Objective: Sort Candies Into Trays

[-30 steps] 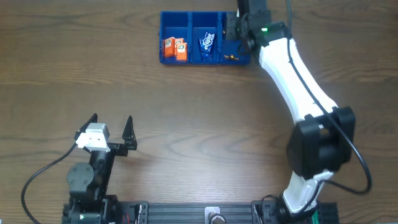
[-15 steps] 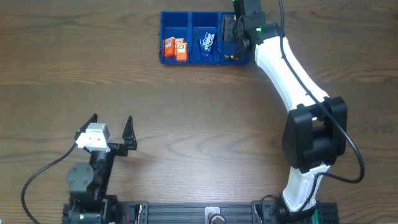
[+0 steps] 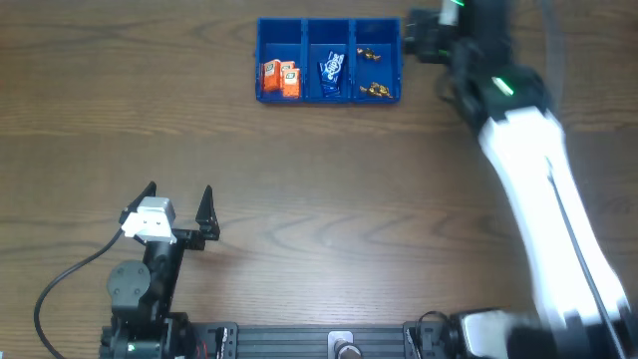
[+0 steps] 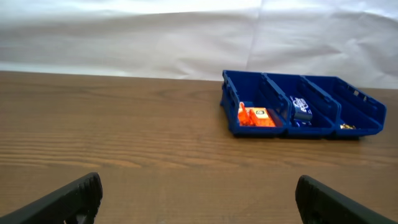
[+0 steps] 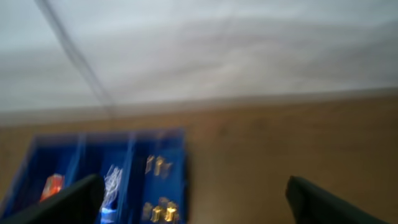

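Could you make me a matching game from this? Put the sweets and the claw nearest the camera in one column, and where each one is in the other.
Things
1. orange candies
2. blue-wrapped candy
3. gold candies
4. left gripper

Places (sides as in the top view)
A. middle compartment of the blue tray
B. above the bare wooden table, far from the tray
C. tray's right compartment
D. tray's left compartment

Pairs: 1-D, 2-A, 3-C, 4-B

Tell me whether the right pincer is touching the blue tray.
Apart. In the right wrist view the right pincer is open and lifted, and the blue tray lies well beyond its fingertips.
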### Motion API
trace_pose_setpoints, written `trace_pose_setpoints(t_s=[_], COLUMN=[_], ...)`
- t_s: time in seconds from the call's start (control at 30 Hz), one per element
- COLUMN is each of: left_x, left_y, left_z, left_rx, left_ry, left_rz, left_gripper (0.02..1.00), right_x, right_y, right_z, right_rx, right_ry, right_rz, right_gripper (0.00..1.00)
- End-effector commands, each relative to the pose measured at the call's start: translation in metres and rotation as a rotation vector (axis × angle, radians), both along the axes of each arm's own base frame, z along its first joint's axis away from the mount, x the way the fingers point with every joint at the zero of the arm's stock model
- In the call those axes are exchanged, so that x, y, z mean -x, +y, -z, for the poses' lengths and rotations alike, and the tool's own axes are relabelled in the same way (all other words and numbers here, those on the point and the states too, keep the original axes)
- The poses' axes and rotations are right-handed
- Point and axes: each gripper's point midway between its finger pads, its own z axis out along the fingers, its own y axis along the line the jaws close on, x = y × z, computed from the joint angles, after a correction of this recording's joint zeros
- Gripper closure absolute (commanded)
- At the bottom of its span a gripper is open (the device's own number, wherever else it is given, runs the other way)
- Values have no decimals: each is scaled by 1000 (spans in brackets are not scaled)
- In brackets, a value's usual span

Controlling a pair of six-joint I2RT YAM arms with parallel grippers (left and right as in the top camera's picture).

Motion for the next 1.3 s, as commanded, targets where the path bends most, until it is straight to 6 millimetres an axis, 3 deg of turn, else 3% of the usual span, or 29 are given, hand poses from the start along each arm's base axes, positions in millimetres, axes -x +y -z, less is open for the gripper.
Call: trace_pose_setpoints(t_s=[0.03,0.13,0.2,0.3,0.4,0.57,0.83,1.13,1.3], left_x=[1,1,1,1,1,1,1,1,1], left_y=[-2,-2,-2,-2,-2,-2,-2,-2,-2], left_z=[16,16,16,16,16,16,16,16,16], left_rx=[-3,-3,-3,-3,-3,-3,-3,-3,-3], left_ry=[47,47,47,47,47,47,47,47,47], left_rz=[16,16,16,16,16,16,16,16,16], left_gripper=[20,20,20,20,20,20,20,23,23], right_x=[88,140,164,190,203,211,216,207,203], right_y=[-51,-62,-62,-59,-53,-44,-41,-18,-17], right_z=[-16,-5,9,38,63,86,97,135,159], right_rx=[52,43,42,30,12,-4,-2,-36,-42], right_ry=[-155,-235,-273,-329,-391,-453,-527,-471,-424], right_rz=[94,114,113,89,40,-39,-61,-159,-163], right_gripper=[1,1,1,1,1,1,1,1,3])
